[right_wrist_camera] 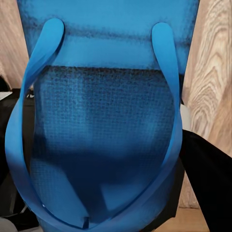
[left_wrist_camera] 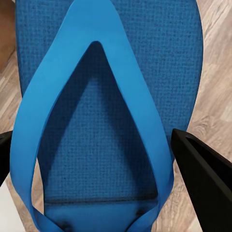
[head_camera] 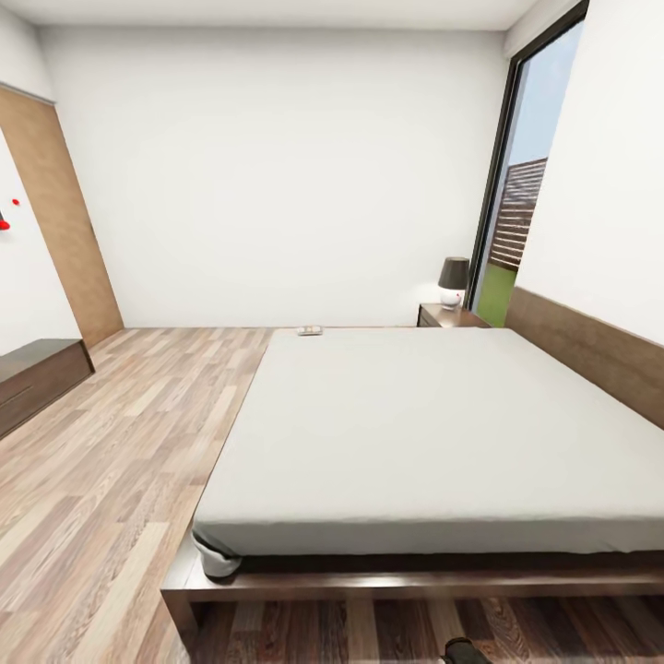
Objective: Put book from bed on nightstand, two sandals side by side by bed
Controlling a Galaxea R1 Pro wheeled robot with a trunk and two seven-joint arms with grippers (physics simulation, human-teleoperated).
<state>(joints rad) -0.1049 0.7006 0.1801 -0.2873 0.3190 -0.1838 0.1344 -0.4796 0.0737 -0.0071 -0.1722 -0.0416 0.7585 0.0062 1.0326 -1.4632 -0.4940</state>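
On the bed [head_camera: 443,433]: we saw the book [head_camera: 310,330], far corner
Left hand [left_wrist_camera: 96,159]: we had it clamped on a sandal [left_wrist_camera: 111,63]
Right hand [right_wrist_camera: 104,169]: clamped on the other sandal [right_wrist_camera: 106,121]

open plank floor [head_camera: 120,443] left of bed [head_camera: 443,433], lamp [head_camera: 453,279] crowding nightstand [head_camera: 443,316]

A blue sandal [left_wrist_camera: 111,121] fills the left wrist frame, another blue sandal [right_wrist_camera: 101,125] the right. The grey bed [head_camera: 443,433] spans centre-right; the book [head_camera: 310,330] lies at its far corner, the nightstand [head_camera: 447,316] behind.
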